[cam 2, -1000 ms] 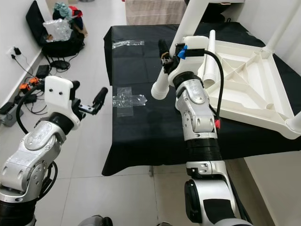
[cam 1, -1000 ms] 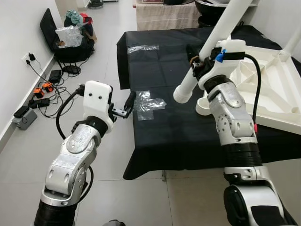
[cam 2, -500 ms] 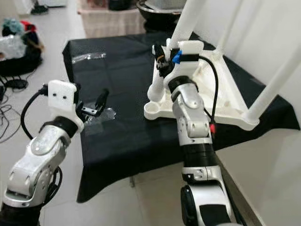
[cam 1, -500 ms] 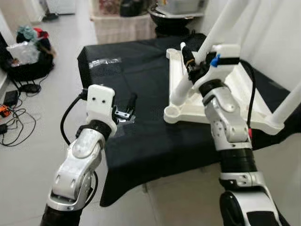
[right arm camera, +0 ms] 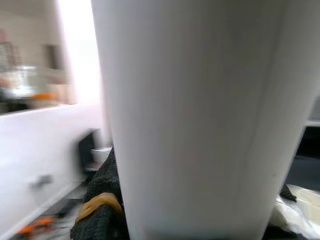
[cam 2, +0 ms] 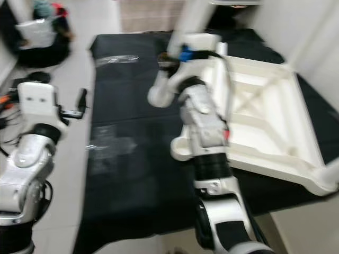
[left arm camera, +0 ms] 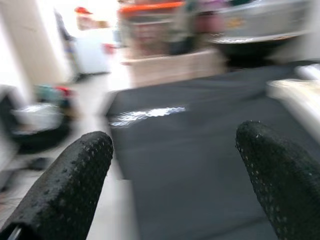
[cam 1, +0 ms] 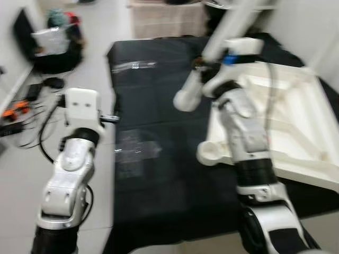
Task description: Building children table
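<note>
A white table top (cam 1: 275,121) lies upside down on the black cloth (cam 1: 159,201), with a round corner socket (cam 1: 212,153) at its near left. My right gripper (cam 1: 204,64) is shut on a white table leg (cam 1: 186,96), which it holds slanted above the cloth; the leg's lower end hangs left of and beyond the socket. In the right wrist view the leg (right arm camera: 200,120) is close against a black finger (right arm camera: 100,210). My left gripper (cam 2: 82,100) is open at the cloth's left edge, with its fingertips (left arm camera: 75,185) wide apart and nothing between them.
Two patches of clear tape (cam 1: 135,151) lie on the cloth, one near and one far. Bags (cam 1: 53,42) and cables (cam 1: 16,106) sit on the tiled floor to the left. The cloth's left edge drops to the floor beside my left arm.
The whole picture has shifted and blurred, so the camera moved. The leg stays in my right gripper, its lower end now farther from the corner socket. My left gripper sits at the cloth's edge.
</note>
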Robot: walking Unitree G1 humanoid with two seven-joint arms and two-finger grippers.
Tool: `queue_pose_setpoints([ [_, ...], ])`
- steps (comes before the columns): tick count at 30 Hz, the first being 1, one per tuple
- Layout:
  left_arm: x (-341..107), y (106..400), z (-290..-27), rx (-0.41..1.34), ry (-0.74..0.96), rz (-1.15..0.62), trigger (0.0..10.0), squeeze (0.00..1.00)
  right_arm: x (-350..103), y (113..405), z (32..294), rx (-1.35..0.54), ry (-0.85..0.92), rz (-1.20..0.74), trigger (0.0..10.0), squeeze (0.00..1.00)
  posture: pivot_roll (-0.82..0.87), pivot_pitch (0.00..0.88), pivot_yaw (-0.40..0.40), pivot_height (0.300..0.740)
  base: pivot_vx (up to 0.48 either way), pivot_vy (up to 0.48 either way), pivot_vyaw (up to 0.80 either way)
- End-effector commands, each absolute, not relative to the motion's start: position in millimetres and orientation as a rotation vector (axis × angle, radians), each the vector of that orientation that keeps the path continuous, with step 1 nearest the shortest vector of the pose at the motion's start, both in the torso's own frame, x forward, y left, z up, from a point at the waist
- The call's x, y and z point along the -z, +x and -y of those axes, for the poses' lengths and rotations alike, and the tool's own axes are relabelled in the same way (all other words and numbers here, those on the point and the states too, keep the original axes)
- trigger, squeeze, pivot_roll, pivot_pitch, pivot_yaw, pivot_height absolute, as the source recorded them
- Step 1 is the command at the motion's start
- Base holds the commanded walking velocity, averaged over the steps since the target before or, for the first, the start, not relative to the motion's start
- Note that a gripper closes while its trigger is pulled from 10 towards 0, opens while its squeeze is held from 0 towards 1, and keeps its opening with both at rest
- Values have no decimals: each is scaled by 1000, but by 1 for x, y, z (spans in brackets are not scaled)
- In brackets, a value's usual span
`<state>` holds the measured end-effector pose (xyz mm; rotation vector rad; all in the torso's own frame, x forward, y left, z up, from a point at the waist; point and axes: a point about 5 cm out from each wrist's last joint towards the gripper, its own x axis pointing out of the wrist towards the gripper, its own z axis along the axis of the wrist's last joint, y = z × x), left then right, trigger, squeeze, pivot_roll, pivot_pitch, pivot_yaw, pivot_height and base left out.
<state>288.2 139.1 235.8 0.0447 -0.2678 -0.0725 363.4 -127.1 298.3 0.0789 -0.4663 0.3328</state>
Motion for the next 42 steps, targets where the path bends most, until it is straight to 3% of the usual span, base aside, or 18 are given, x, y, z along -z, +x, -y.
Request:
queue_pose_setpoints([
  [1,-236,286,-143,70,53,272,10000,0,-306,362,127,-369,105,492,10000,0,38,79,-43,740,0,0,0],
  [14,-227,280,-134,144,32,217,10000,0,-317,382,162,-486,54,364,10000,0,40,107,-52,740,0,0,0],
  [17,-222,272,-126,220,-6,195,10000,0,-305,387,175,-567,-53,236,10000,0,26,125,-52,740,0,0,0],
  [18,-210,252,-108,398,-55,148,10000,0,-293,389,191,-630,-86,117,10000,0,26,137,-61,740,0,0,0],
  [20,-210,252,-108,398,-55,148,10000,0,-293,389,191,-630,-86,117,10000,0,26,137,-61,740,0,0,0],
  [23,-188,222,-88,582,-55,59,10000,0,-307,392,203,-617,-15,170,10000,0,29,163,-69,740,0,0,0],
  [25,-183,212,-83,617,-61,29,10000,0,-324,393,203,-605,11,265,10000,0,28,179,-69,740,0,0,0],
  [31,-184,209,-83,606,-60,28,10000,0,-336,396,202,-556,53,315,10000,0,28,199,-72,740,0,0,0],
  [36,-193,212,-85,565,-60,60,10000,0,-345,390,189,-696,88,352,10000,0,29,217,-71,740,0,0,0],
  [38,-199,210,-84,585,-67,73,10000,0,-347,385,178,-873,34,348,10000,0,9,244,-81,740,0,0,0],
  [42,-202,207,-84,604,-56,85,10000,0,-349,385,173,-927,-16,345,10000,0,12,243,-91,740,0,0,0],
])
